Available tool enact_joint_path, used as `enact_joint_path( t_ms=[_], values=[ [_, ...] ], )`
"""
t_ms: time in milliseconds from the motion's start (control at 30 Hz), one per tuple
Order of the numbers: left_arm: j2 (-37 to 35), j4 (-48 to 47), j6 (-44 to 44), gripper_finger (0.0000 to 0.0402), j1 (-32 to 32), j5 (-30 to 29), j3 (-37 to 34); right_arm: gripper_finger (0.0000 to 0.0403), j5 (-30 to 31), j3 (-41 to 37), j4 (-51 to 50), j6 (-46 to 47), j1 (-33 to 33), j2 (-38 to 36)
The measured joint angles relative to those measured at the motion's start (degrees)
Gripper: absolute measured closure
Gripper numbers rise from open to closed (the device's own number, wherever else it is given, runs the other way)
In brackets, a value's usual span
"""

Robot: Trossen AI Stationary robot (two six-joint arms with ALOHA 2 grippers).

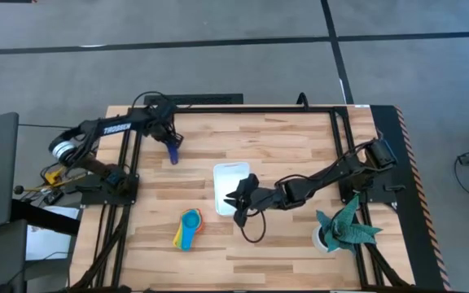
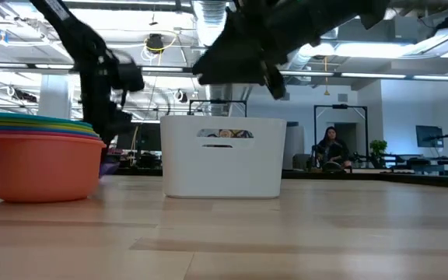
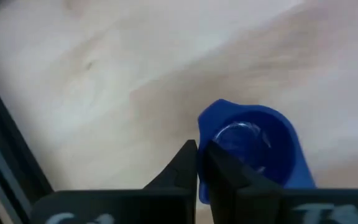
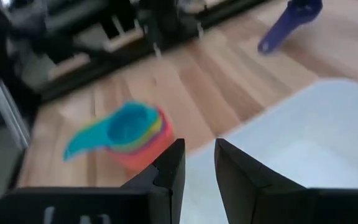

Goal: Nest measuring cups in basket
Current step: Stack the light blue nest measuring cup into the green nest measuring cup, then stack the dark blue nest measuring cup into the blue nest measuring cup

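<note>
One small white rectangular plastic basket [image 1: 229, 185] sits mid-table; the right gripper [image 1: 239, 205], fingers slightly parted and empty, hovers over its near edge. Left of it rests the nested coloured cup stack [image 1: 189, 229]. Beyond, the left gripper [image 1: 170, 145] has clamped the dark blue plastic measuring cup [image 1: 172, 155].

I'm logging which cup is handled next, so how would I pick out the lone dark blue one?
Start at the white basket mid-table, then look toward the left arm's side. There the left gripper, fingers shut, holds the dark blue measuring cup. It hangs alone over bare wood, unlike the nested stack of cups nearer the table's front edge.
</note>
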Motion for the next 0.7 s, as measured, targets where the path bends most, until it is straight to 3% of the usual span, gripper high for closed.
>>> enact_joint_path(
  t_ms=[167, 333, 500, 700],
  values=[
    [-13.1, -3.7, -3.5, 0.0399, -10.2, -0.7, 0.0, 0.0284, -2.2, 0.2, 9.4, 1.2, -3.8, 1.0],
    [-26.4, -3.1, -14.8, 0.0400, -26.9, -2.2, -0.2, 0.0249, -3.3, 0.2, 12.7, 2.5, -5.9, 1.9],
    [-32.3, -0.6, -23.8, 0.0401, -46.3, -15.8, -0.2, 0.0192, -3.9, 2.8, 16.0, -1.3, -5.4, 3.7],
    [-31.4, 2.8, -30.2, 0.0401, -59.1, -25.8, -0.2, 0.0155, -4.3, 9.0, 15.1, -4.5, -4.8, 7.8]
  ],
)
